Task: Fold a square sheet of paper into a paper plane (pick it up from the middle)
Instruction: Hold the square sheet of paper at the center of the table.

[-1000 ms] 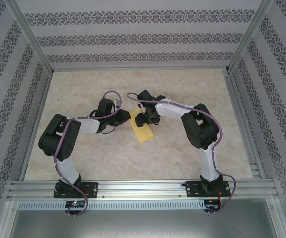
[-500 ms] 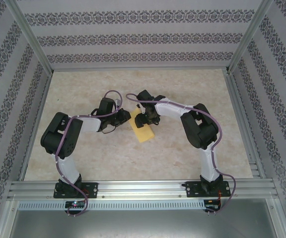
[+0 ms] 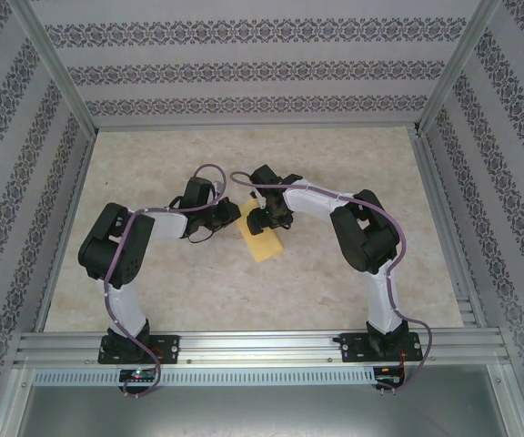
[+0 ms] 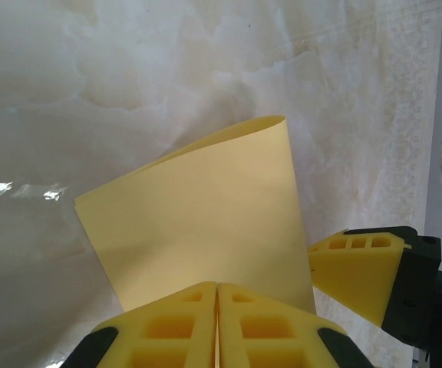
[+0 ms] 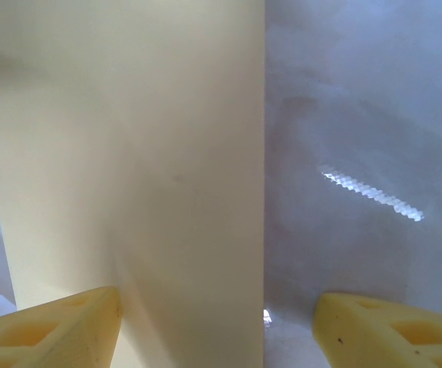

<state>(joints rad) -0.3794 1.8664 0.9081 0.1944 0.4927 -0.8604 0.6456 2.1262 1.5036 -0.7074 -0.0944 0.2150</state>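
yellow paper sheet [image 4: 198,222], folded double, lies mid-table on the glossy marble-pattern tabletop [image 4: 90,77], top layer curling up. thin, light, matte, limp; likely creases easily, so pinch at an edge. left gripper [image 4: 217,322]: jaws closed at its near edge, grip unconfirmed. right gripper [image 5: 217,330]: wide open, straddling one edge, holding nothing

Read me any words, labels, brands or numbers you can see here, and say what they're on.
No readable text.
The yellow paper is blank.
The wall pattern is ornament, not lettering.
Any print on the small parts at the arm bases is too small to read.
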